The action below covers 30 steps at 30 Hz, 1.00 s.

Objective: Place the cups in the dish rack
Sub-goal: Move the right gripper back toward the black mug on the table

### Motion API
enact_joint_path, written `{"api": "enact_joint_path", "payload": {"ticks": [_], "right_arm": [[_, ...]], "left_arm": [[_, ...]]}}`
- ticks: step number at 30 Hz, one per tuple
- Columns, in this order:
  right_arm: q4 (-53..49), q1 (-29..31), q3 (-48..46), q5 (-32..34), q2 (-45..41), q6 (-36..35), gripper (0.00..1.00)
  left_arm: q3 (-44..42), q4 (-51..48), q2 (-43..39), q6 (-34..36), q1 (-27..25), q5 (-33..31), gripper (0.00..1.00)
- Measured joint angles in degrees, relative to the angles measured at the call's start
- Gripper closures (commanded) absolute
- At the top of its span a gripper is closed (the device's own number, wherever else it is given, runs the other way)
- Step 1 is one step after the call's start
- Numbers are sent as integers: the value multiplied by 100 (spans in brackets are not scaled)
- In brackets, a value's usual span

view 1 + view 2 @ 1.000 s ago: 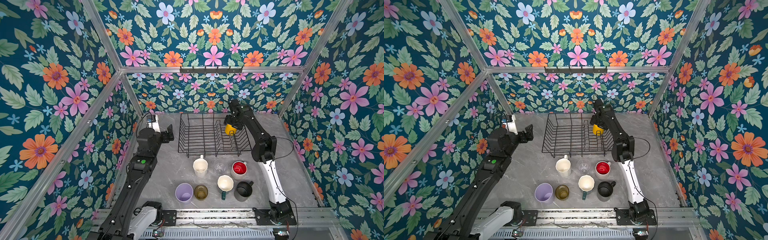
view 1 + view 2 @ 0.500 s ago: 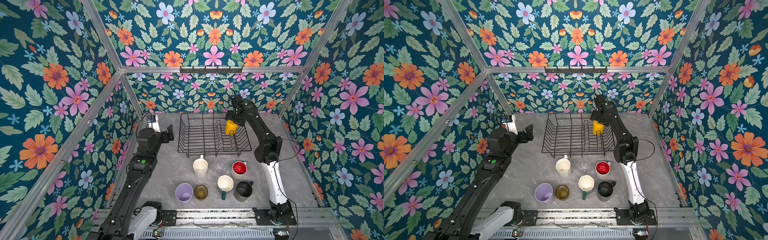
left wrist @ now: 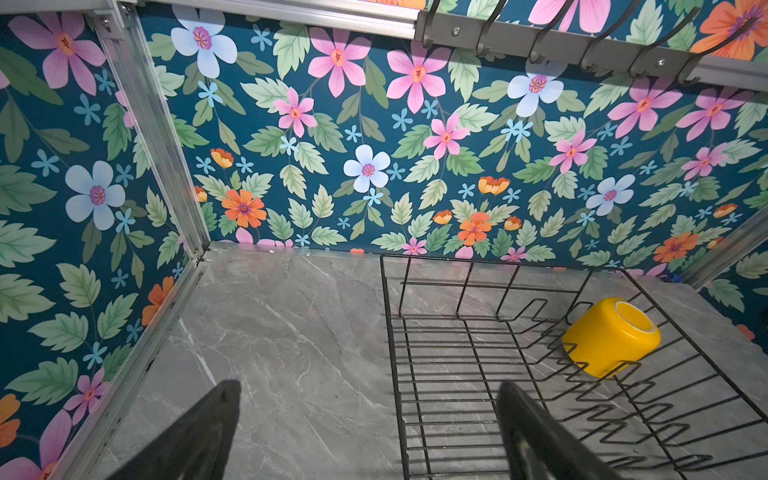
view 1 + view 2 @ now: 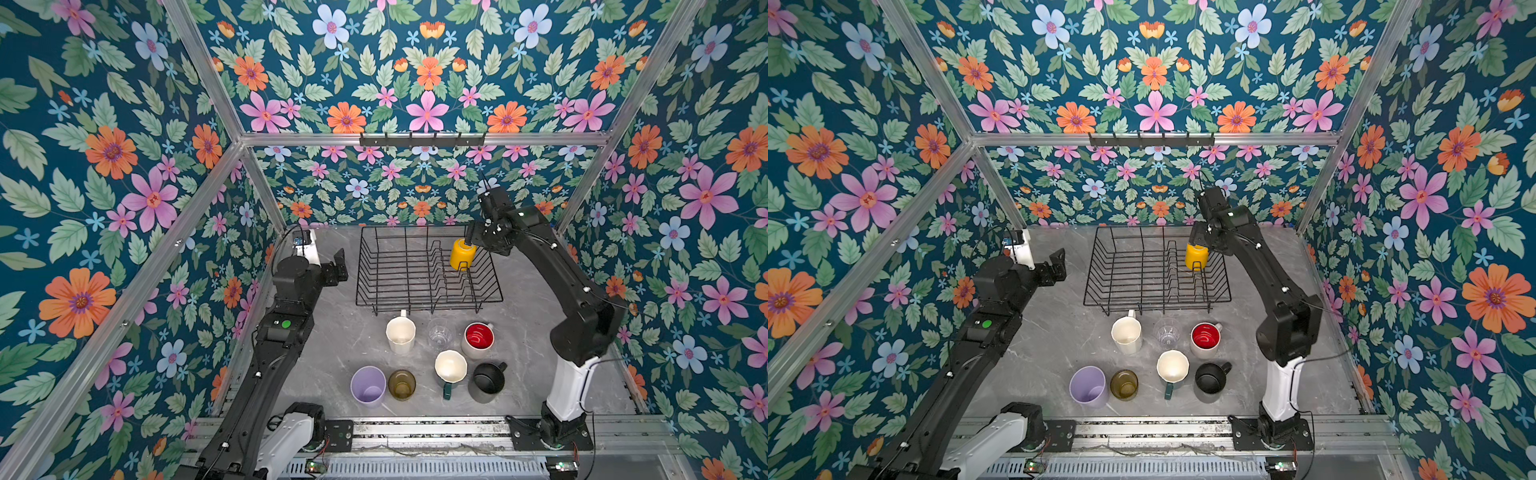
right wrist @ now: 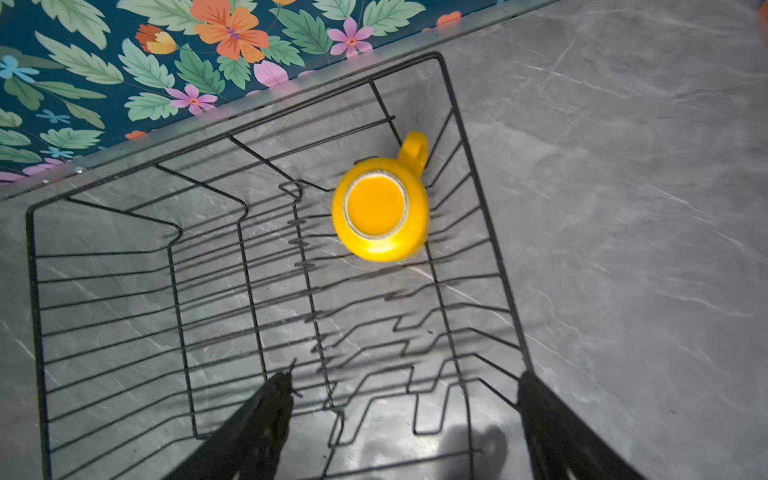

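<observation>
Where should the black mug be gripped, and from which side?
Probably its rim wall, pinched from above: the black mug stands upright with its mouth open, handle sticking out to the back right, so take the rim opposite the handle.

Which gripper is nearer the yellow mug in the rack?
Right. The right gripper is moving up and away from the mug, jaws open and clear of it; the left gripper sits off the rack's left side, well away.
</observation>
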Motion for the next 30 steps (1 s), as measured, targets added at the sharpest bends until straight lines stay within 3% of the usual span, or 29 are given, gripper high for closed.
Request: {"api": "enact_joint_path", "payload": {"ticks": [7,12,15,21,30], "right_arm": [[208,417,-2225,190,-1941,66,17],[-48,946,-3845,358,-3403,616,19],[-422,1401,-4347,496,-3989,1056,21],[-1088,2304,-5003,616,-4590,2055,26],[-1185,3305,-5827,431,-4616,3215,32]], "left_arm": [[-7,-2,7,0,7,-9,3],[-20,-7,68,-4,11,-15,3],[-20,-15,92,-9,22,-11,3],[-20,-15,160,-44,50,9,3],[-20,-39,195,-48,83,28,3]]}}
